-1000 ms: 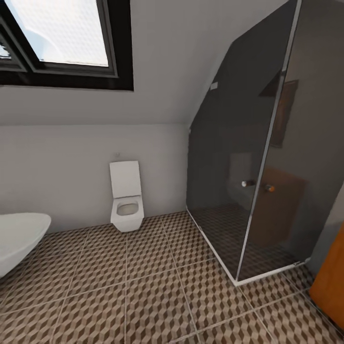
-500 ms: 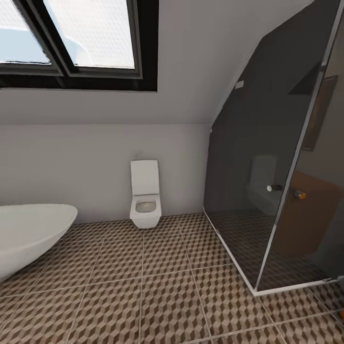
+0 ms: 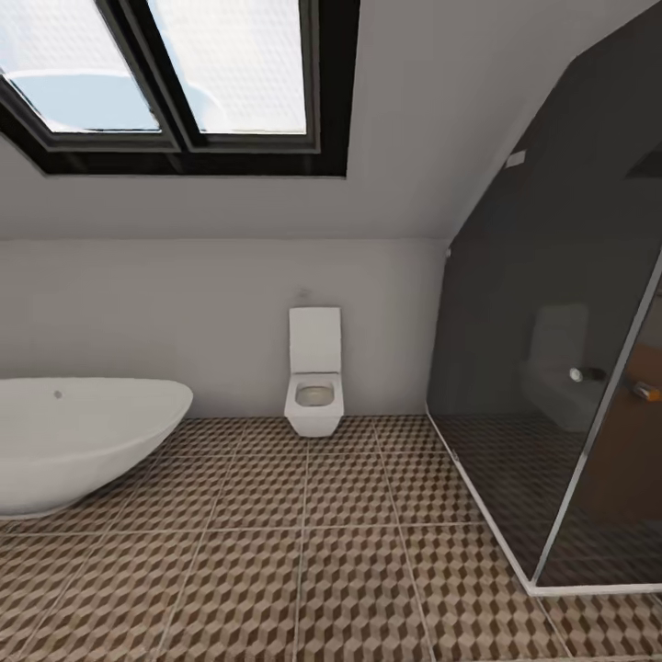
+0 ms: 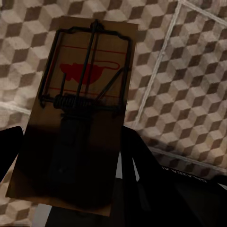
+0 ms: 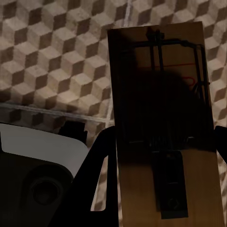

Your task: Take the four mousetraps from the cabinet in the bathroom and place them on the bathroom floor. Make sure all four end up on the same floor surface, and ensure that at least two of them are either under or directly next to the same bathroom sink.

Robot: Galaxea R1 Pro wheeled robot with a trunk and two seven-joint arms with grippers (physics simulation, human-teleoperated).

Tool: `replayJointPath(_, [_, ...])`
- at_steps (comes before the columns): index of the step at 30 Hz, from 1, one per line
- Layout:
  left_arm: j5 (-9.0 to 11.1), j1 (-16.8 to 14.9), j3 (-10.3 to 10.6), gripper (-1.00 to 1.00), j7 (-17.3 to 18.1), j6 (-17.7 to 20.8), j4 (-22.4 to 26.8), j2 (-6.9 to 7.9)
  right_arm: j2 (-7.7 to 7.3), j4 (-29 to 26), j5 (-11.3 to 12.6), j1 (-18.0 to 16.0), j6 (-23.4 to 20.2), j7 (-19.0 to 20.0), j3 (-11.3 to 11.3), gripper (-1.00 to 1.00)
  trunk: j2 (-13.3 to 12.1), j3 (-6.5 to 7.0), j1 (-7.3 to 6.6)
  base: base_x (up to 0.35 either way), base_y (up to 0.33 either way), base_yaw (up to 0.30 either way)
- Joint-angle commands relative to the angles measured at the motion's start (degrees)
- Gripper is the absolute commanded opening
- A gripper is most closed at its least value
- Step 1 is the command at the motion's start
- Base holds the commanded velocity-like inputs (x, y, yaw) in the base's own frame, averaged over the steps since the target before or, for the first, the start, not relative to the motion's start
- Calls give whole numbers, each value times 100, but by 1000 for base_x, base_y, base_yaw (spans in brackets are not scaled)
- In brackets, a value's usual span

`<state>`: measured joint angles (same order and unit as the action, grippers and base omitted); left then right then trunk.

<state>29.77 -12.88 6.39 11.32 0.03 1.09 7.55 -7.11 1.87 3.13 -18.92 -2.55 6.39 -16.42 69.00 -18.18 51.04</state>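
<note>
My left gripper [image 4: 71, 139] is shut on a mousetrap [image 4: 82, 94], a brown wooden slab with a dark wire bar, a spring and a red mark. My right gripper [image 5: 161, 142] is shut on a second mousetrap [image 5: 163, 109] of the same kind, held lengthwise between the dark fingers [image 5: 101, 158]. Both traps hang above the bathroom floor [image 3: 322, 552], whose cube-patterned tiles lie behind them in the left wrist view [image 4: 189, 71] and the right wrist view [image 5: 47, 56]. The cabinet and the bathroom sink are out of view.
A white oval bathtub [image 3: 74, 441] stands at the left. A white toilet [image 3: 314, 386] is against the far wall. A dark glass shower enclosure [image 3: 552, 395] takes up the right side. Skylight windows [image 3: 175, 74] sit in the sloped ceiling. Open tiled floor lies between them.
The head camera has swung to the left: toilet and shower have slid right in the picture, more of the bathtub has come in, and the orange-brown wood at the right edge has gone out.
</note>
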Motion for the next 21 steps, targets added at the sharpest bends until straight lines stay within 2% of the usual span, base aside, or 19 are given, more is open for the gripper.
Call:
replayJointPath(1, [43,-4,48,-100,19,-3,-4,1,-1,6,47,-6,-9,38,-39,-100,4,-7,0,0,0,270])
replayJointPath(21, [45,-4,48,-100,19,-3,-4,1,-1,6,47,-6,-14,38,-41,-100,4,-7,0,0,0,270])
